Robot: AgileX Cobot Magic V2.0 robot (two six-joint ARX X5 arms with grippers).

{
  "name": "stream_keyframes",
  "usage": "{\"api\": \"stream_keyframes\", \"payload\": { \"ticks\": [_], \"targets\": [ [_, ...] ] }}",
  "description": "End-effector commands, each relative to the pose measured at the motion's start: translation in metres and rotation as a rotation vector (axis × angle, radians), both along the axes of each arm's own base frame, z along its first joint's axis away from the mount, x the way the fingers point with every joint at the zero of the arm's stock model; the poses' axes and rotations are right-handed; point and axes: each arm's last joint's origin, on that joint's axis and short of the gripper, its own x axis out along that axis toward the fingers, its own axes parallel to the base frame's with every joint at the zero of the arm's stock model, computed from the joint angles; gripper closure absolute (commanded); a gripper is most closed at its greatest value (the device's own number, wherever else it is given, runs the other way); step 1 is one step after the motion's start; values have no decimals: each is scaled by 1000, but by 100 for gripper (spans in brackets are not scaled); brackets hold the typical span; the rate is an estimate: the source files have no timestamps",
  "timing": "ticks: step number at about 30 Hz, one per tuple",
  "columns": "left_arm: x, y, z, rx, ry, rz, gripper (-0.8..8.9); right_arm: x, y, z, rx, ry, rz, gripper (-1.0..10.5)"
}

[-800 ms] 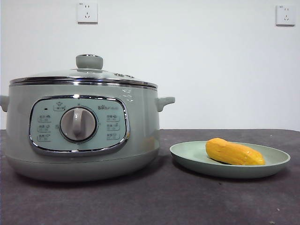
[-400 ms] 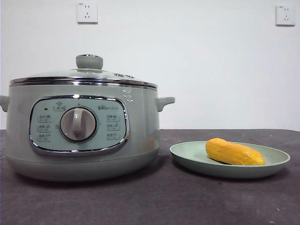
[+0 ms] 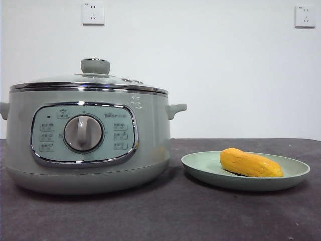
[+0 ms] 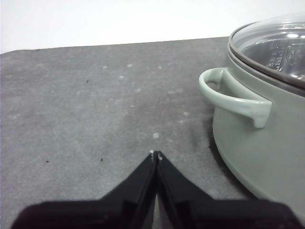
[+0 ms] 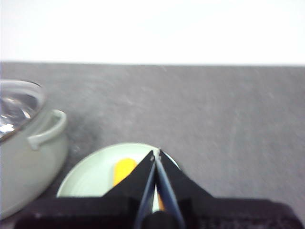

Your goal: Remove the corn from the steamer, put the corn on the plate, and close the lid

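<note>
I saw the corn point(image 3: 251, 163) lying on its side in the plate point(image 3: 200, 168), toward the plate's right half, one rounded end pointing left, the other dipping toward the right rim. The plate sat flat on the dark table point(image 3: 165, 216), right of the steamer point(image 3: 85, 145) and just beside its base, not touching as far as I could tell. The lid point(image 3: 90, 83) was seated on the steamer, chrome rim level all round, green knob point(image 3: 95, 66) upright on top. The control panel point(image 3: 84, 133) with its dial faced the camera; a side handle point(image 3: 175, 109) stuck out to the right above the plate's left edge.

Nothing stood between corn and steamer, and no arm showed in the front view. Two wall sockets point(image 3: 93, 13) were high on the white wall behind.

In the left wrist view I had the left gripper point(image 4: 156, 154) pulled back above bare table, its jaws pressed together with nothing between them, the steamer's handle point(image 4: 233, 98) and lid edge point(image 4: 271, 43) off to one side. In the right wrist view, which was blurry, the right gripper point(image 5: 156, 152) was held back in front of the plate point(image 5: 86, 176), its jaws likewise pinched together and empty, with the corn point(image 5: 125, 169) partly hidden behind them and the steamer point(image 5: 24, 157) at the side.
</note>
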Motion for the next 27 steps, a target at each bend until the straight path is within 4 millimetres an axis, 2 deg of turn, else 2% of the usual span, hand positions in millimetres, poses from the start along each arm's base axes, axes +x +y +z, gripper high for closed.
{"api": "stream_keyframes", "payload": {
  "ticks": [1, 7, 12, 20, 27],
  "targets": [
    [0, 0, -4, -7, 8, 0, 816, -1, -3, -18, -26, -59, 35, 944],
    [0, 0, -4, -7, 8, 0, 816, 0, -6, -56, -29, -79, -4, 944],
    [0, 0, -4, -7, 8, 0, 816, -1, -6, -77, -19, -67, -5, 944],
    [0, 0, -4, -7, 8, 0, 816, 0, -6, -95, 14, 23, -14, 944],
    [0, 0, -4, -7, 8, 0, 816, 0, -6, -95, 56, 39, -17, 944]
  ]
}}
